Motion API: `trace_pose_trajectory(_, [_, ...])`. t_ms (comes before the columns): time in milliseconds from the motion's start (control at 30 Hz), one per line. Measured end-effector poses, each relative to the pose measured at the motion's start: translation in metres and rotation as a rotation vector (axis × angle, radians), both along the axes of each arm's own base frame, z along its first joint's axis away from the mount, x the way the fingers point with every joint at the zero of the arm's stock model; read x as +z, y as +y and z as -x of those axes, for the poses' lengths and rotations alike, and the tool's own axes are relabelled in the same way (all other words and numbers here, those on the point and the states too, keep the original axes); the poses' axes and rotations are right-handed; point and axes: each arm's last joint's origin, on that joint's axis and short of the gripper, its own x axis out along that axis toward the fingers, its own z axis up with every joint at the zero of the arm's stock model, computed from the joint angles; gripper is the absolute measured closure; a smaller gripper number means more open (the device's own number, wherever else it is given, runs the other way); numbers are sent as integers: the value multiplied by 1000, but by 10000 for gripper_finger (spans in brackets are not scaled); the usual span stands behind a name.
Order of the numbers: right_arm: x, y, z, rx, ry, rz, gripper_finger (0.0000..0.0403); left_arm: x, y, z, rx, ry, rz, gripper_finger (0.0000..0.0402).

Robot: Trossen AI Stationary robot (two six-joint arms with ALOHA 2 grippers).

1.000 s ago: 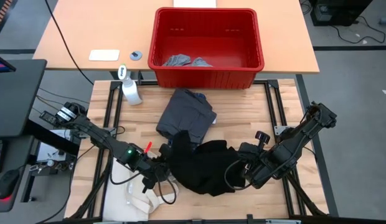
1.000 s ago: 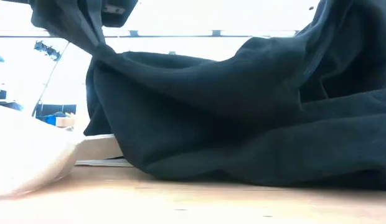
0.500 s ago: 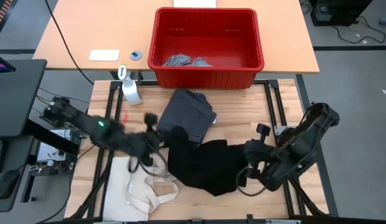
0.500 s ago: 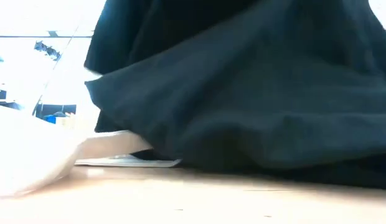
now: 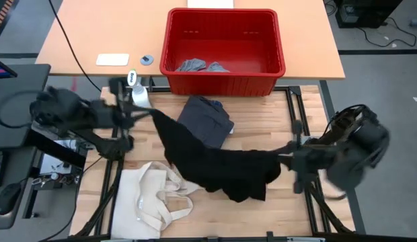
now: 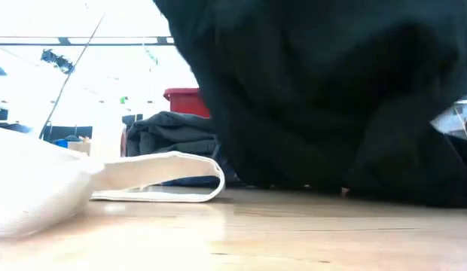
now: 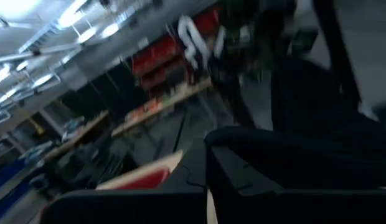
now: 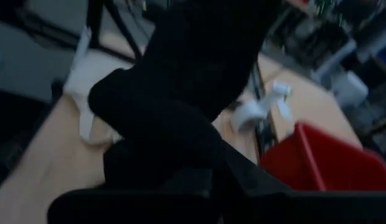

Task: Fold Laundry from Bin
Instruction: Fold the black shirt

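Black garment (image 5: 218, 168) hangs stretched above the table between both arms: the left gripper (image 5: 146, 111) pinches one corner beside the spray bottle (image 5: 137, 94), the right gripper (image 5: 287, 156) is clamped on the opposite edge. Below lie the dark grey piece (image 5: 207, 119) and the tote bag (image 5: 155, 195); the red bin (image 5: 223, 50) holds light grey pieces (image 5: 202, 66). Pulling wider could tear a corner free, or the sagging hem might drag the tote.

The wooden table (image 5: 262, 215) bears a cream tote bag (image 5: 148, 195) and a folded dark grey piece (image 5: 207, 119).
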Motion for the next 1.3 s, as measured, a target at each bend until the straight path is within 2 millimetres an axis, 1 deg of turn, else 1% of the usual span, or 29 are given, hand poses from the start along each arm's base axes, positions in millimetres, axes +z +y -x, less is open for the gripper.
trace_pose_trajectory(67, [14,-4,7,25,-53,-8,386,14,5,11,-14,-52,22,396])
trace_pose_trajectory(133, [24,-9,14,33,-89,-10,386,26,9,21,-16,-99,44,396])
trace_pose_trajectory(200, [27,-13,18,44,-104,-3,385,35,13,29,-17,-135,58,396])
trace_pose_trajectory(267, [28,-16,21,42,-107,46,380,43,16,36,-14,-166,54,396])
trace_pose_trajectory(400, [32,-22,22,-108,-182,84,371,60,22,48,2,-259,42,396])
trace_pose_trajectory(567, [43,-25,23,-290,-305,148,373,79,31,67,27,-386,40,395])
trace_pose_trajectory(633, [46,-26,23,-370,-327,220,376,85,34,74,45,-417,37,395])
trace_pose_trajectory(700, [49,-27,24,-501,-349,311,381,91,38,81,70,-450,37,395])
trace_pose_trajectory(800, [55,-34,23,-511,-301,410,387,99,43,89,123,-507,7,395])
trace_pose_trajectory(867, [61,-40,19,-556,-300,412,390,105,46,95,178,-555,-25,395])
trace_pose_trajectory(933, [67,-47,16,-557,-278,441,390,110,48,100,223,-605,-50,395])
trace_pose_trajectory(1033, [73,-55,10,-613,-239,499,385,114,50,104,255,-657,-54,395])
trace_pose_trajectory(1167, [76,-70,3,-674,-165,588,385,115,52,105,308,-647,-88,395])
trace_pose_trajectory(1300, [76,-86,-4,-764,-164,568,389,113,55,106,438,-553,-86,395])
